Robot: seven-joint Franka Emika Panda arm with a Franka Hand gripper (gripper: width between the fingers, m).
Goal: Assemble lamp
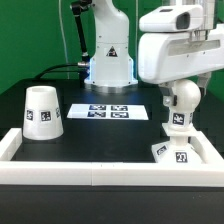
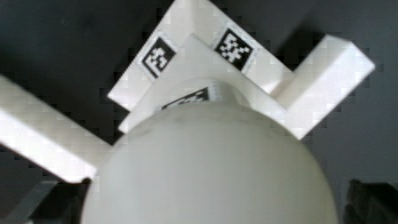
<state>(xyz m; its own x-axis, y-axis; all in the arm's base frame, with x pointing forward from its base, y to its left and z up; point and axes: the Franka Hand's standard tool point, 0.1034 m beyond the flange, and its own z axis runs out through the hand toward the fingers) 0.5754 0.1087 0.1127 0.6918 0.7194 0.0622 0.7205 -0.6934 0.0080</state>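
Observation:
The white bulb point(image 1: 181, 103) stands upright on the small square tagged base point(image 1: 172, 153) in the corner of the frame at the exterior view's right. My gripper point(image 1: 180, 88) hangs straight over it, open. In the wrist view the bulb point(image 2: 210, 160) fills the middle. One dark finger point(image 2: 57, 205) shows on each side of it, with a gap on at least one side. The base point(image 2: 192, 50) shows beyond the bulb with its tags. The conical tagged shade point(image 1: 41, 112) stands alone at the exterior view's left, wide end down.
A white rail frame point(image 1: 100, 172) borders the black table at the front and both sides; its corner point(image 2: 317, 82) lies close to the base. The marker board point(image 1: 108, 110) lies flat mid-table. The arm's white pedestal point(image 1: 108, 60) stands behind it.

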